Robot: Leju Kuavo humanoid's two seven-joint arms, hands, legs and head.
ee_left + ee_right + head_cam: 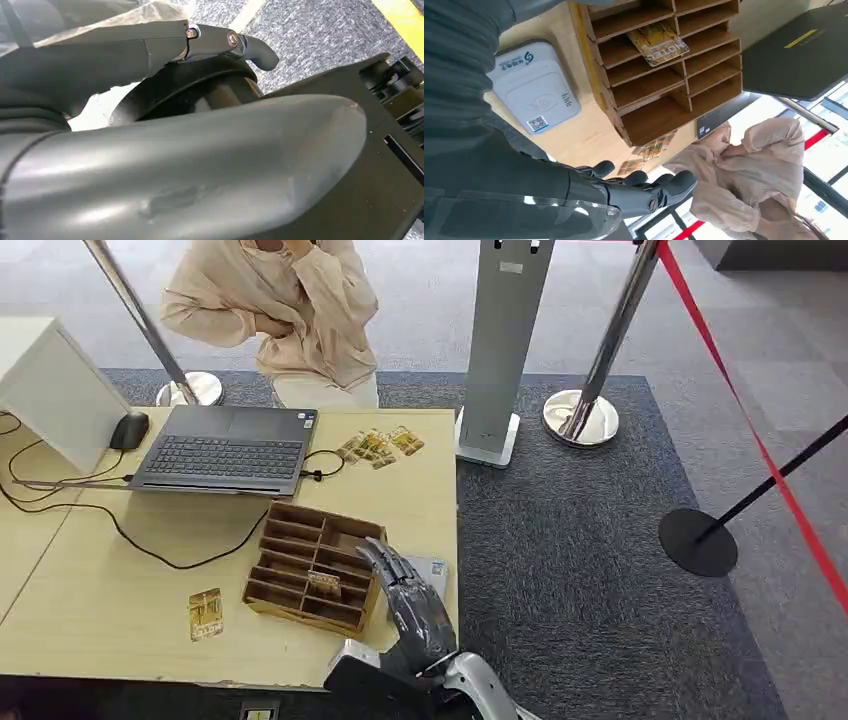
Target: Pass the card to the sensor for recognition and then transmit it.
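A yellow card (pixel 322 582) (pixel 659 42) stands in a slot of the wooden organizer (pixel 300 540) (pixel 664 85) on the table. Right of the organizer lies the white card sensor (pixel 434 567) (pixel 534 92). My right hand (pixel 405 595) (pixel 644 192) hovers over the table's front right corner, between organizer and sensor, fingers stretched forward and apart, holding nothing. Another yellow card (pixel 205 613) lies flat at the front left. My left hand (pixel 200 165) hangs beside my body, thumb and a finger (pixel 235 42) extended, with nothing in it.
An open laptop (pixel 225 448) sits at the back of the table (pixel 120 590) with cables, a mouse (pixel 129 429) and several loose cards (pixel 380 447). A person (pixel 275 310) sits behind it. A grey kiosk post (pixel 500 350) and barrier stands (pixel 580 415) stand on the carpet at right.
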